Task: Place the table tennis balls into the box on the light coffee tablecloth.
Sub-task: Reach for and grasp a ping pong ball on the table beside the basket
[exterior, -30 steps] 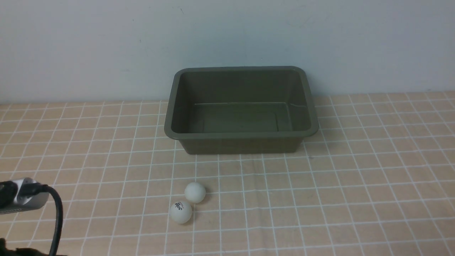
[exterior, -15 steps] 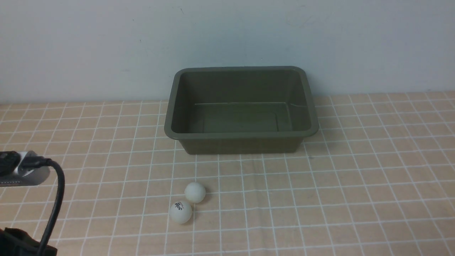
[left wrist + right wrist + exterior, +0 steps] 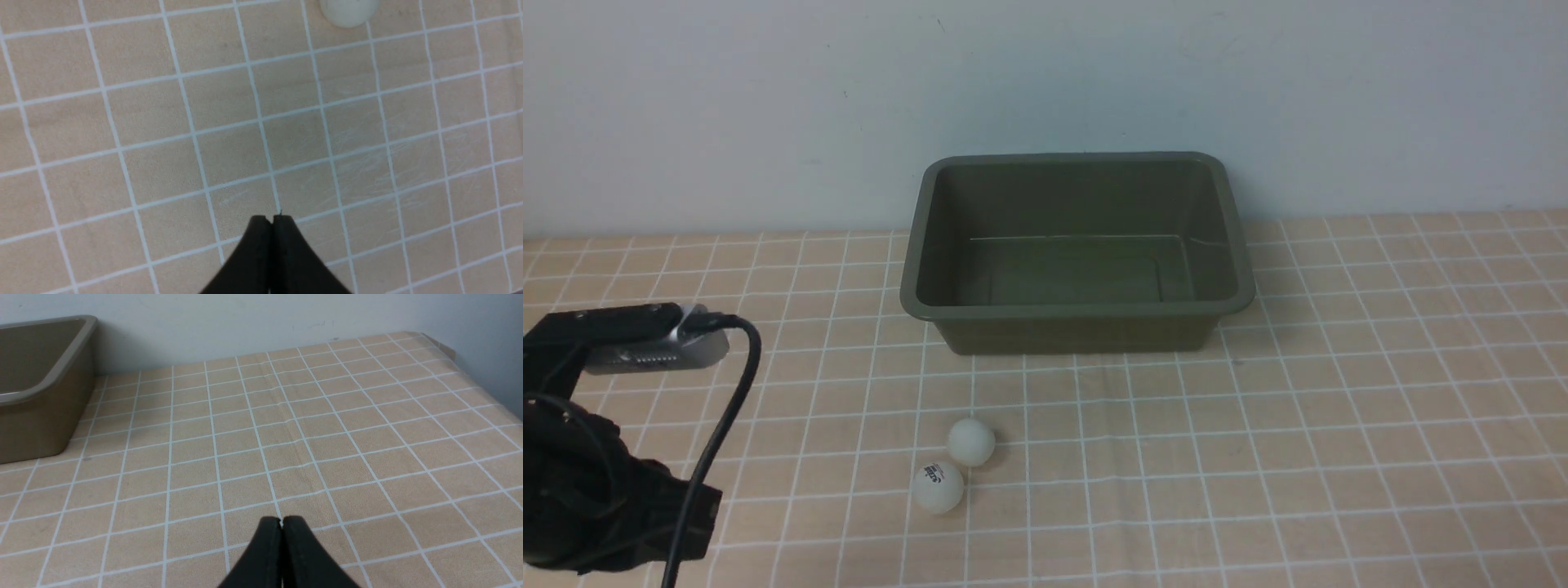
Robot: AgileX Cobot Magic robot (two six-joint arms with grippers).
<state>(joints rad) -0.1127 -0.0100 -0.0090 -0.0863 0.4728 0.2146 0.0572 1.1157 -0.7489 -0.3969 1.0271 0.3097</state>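
Observation:
Two white table tennis balls lie touching on the light coffee tablecloth (image 3: 1339, 392): a plain ball (image 3: 970, 442) and, nearer me, a ball with a dark logo (image 3: 938, 487). The olive-green box (image 3: 1076, 309) stands behind them by the wall with nothing in it. My left arm (image 3: 605, 482) is at the lower left of the front view, well left of the balls. Its gripper (image 3: 272, 218) is shut and holds nothing, over bare cloth, with one ball (image 3: 348, 12) at the edge of the left wrist view. My right gripper (image 3: 281, 520) is shut and holds nothing; the box (image 3: 36, 392) is away to one side.
A pale wall (image 3: 768, 106) rises right behind the box. The cloth's far right corner (image 3: 441, 345) and table edge show in the right wrist view. Open cloth lies to the right of the balls and the box.
My left arm has moved a little forward into the front view, toward the balls. The balls and the box have not moved.

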